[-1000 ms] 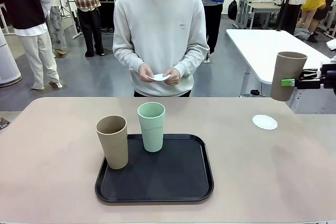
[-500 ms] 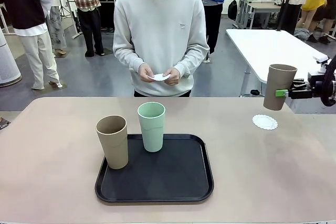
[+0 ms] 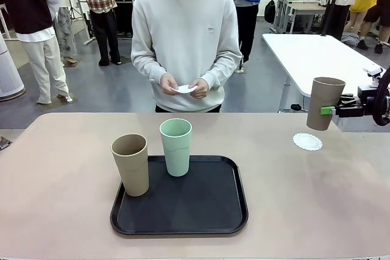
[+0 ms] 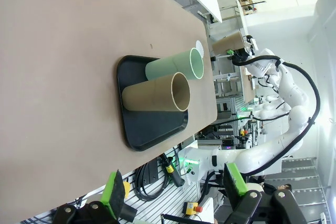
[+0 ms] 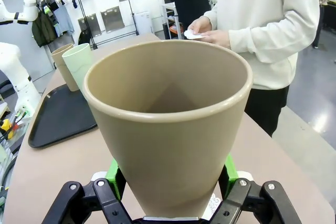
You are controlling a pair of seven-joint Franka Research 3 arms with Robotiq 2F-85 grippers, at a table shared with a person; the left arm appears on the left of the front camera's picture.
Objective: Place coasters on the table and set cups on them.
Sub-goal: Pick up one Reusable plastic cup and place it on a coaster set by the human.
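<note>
Tan cup [image 3: 323, 98] clamped in my right end effector [image 3: 328, 111], in air near coaster [image 3: 307, 142] at far right of worktop [image 3: 292, 199]. Must lower upright, centre base on coaster, then release.

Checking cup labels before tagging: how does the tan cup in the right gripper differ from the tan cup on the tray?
The held tan cup is in the air, clamped by the right gripper; the tray tan cup stands free on the black tray. The held tan cup leans slightly; the tray tan cup is upright. The held tan cup hangs near the coaster; the tray tan cup is beside the mint cup. Both are tan, tapered, handleless, mouth up.
</note>
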